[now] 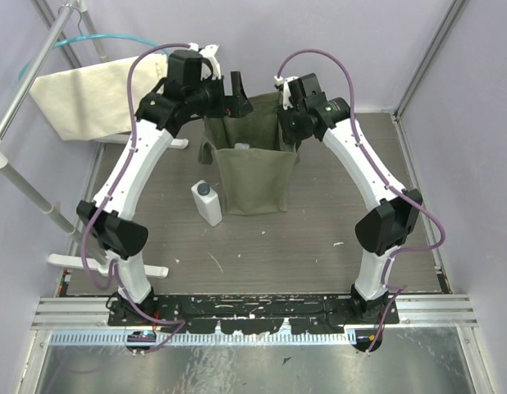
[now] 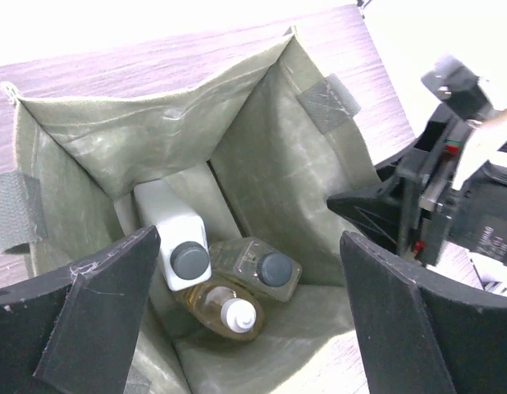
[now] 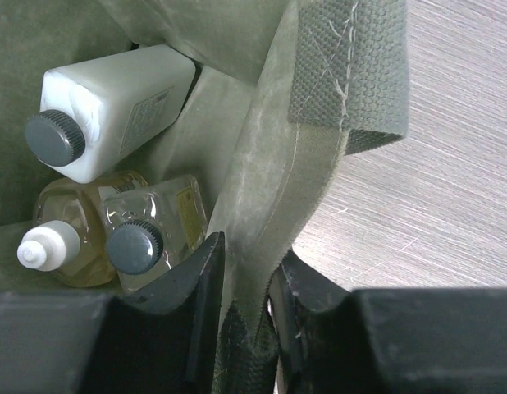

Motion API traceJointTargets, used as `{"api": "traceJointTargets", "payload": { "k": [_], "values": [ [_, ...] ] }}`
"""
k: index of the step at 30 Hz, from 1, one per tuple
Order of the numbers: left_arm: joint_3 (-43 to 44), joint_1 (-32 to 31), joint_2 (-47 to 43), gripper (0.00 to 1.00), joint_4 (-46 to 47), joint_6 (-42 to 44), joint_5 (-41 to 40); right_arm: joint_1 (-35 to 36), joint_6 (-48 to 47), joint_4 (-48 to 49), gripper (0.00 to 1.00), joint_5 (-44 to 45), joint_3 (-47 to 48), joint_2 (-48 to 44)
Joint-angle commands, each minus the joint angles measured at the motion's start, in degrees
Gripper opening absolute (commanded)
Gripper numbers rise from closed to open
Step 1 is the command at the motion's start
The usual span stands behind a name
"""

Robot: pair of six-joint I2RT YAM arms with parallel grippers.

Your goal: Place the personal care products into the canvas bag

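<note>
The olive-green canvas bag (image 1: 255, 164) stands open mid-table. Inside it lie a white bottle with a dark grey cap (image 2: 173, 230), a clear dark-capped bottle (image 2: 258, 267) and an amber white-capped bottle (image 2: 221, 310); they also show in the right wrist view, the white bottle (image 3: 114, 111), the dark-capped one (image 3: 151, 230) and the white-capped one (image 3: 65, 238). A second white bottle (image 1: 207, 202) lies on the table left of the bag. My left gripper (image 2: 249, 320) is open and empty above the bag's mouth. My right gripper (image 3: 249, 279) is opening at the bag's right wall (image 3: 262, 189).
A cream cloth (image 1: 85, 98) hangs on a teal hanger from a white rack (image 1: 24, 107) at the back left. The rack's foot (image 1: 106, 267) lies beside my left arm. Pale lavender walls enclose the table's sides.
</note>
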Motion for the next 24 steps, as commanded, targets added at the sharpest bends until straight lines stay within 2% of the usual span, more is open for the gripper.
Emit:
{"api": "traceJointTargets", "payload": {
  "k": [1, 6, 10, 14, 18, 20, 24],
  "values": [
    [-3.8, 0.3, -4.4, 0.98, 5.5, 0.7, -0.4, 0.3, -0.7, 1.0, 0.34, -0.7, 2.1, -0.6],
    [-3.5, 0.3, -8.3, 0.98, -4.6, 4.4, -8.6, 0.2, -0.9, 1.1, 0.42, 0.0, 2.2, -1.1],
    [-10.4, 0.3, -13.8, 0.98, -10.7, 5.3, -13.3, 0.2, -1.2, 1.3, 0.51, 1.6, 2.1, -2.0],
    [-21.3, 0.3, -21.4, 0.98, -12.6, 4.3, -15.2, 0.2, -0.9, 1.7, 0.64, 3.1, 1.8, -3.0],
    [-24.5, 0.3, -25.4, 0.98, -15.0, 5.1, -18.2, 0.3, 0.9, 3.0, 0.78, 4.7, 1.4, -5.2],
    [-24.7, 0.4, -26.3, 0.98, -15.2, 5.3, -19.1, 0.3, 1.3, 4.0, 0.82, 5.0, 0.8, -6.6],
    [-24.9, 0.4, -27.0, 0.98, -14.5, 4.6, -17.9, 0.3, 1.4, 4.2, 0.84, 6.2, 0.5, -8.6]
  ]
}}
